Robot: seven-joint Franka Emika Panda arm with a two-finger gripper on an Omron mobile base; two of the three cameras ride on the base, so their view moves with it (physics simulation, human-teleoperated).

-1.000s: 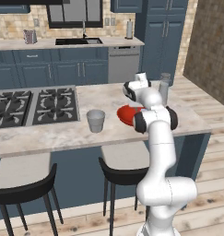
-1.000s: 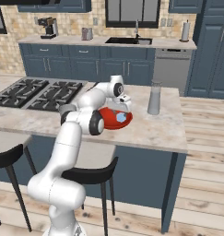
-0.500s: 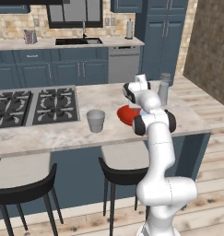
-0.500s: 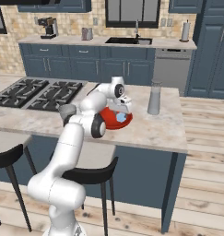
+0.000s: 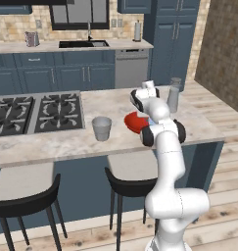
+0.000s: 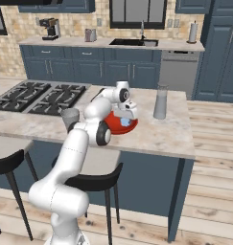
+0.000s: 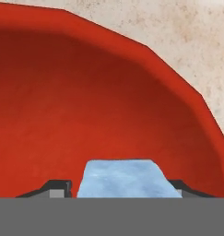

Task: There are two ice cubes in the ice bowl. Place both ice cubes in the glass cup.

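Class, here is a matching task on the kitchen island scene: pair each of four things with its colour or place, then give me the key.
Things:
1. ice bowl
2. ice cube
3. glass cup
4. stove

Descriptions:
A. pale blue, between the fingertips of the hand
B. grey tumbler standing alone on the counter, between stove and bowl
C. bright red, under the hand
D. dark burners at the counter's left end

Pairs: 1-C, 2-A, 3-B, 4-D
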